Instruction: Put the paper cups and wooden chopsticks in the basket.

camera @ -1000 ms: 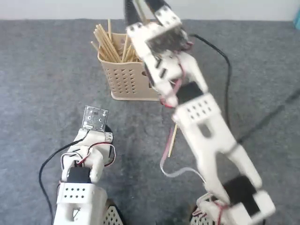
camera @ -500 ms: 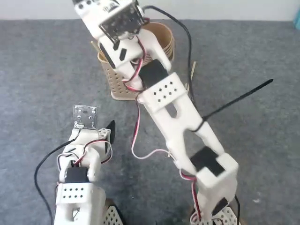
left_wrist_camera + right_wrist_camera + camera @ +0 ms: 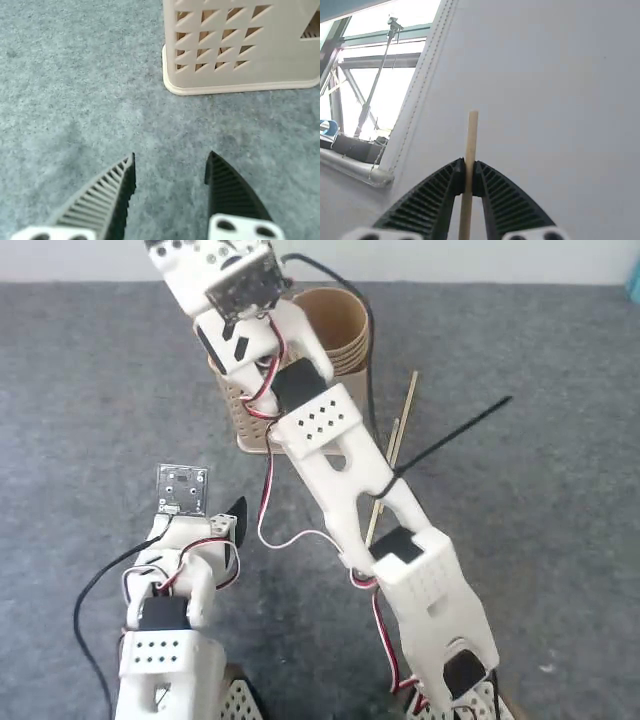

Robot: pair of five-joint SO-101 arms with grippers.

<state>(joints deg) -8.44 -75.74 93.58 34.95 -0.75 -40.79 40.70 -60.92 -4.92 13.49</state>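
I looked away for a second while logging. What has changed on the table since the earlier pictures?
The right arm swung leftward across the basket and stretched farther out, uncovering the paper cups. The right gripper is shut on a chopstick. The left arm barely moved, with the left gripper open. The basket stayed put.

The left arm (image 3: 165, 660) and right arm (image 3: 345, 465) are white shells with black servo blocks, grids of round holes, and red, white and black cables. The left end effector (image 3: 171, 160) and right end effector (image 3: 468, 167) have dark ribbed, tapering fingers (image 3: 107, 195) on white screw-holed mounts.
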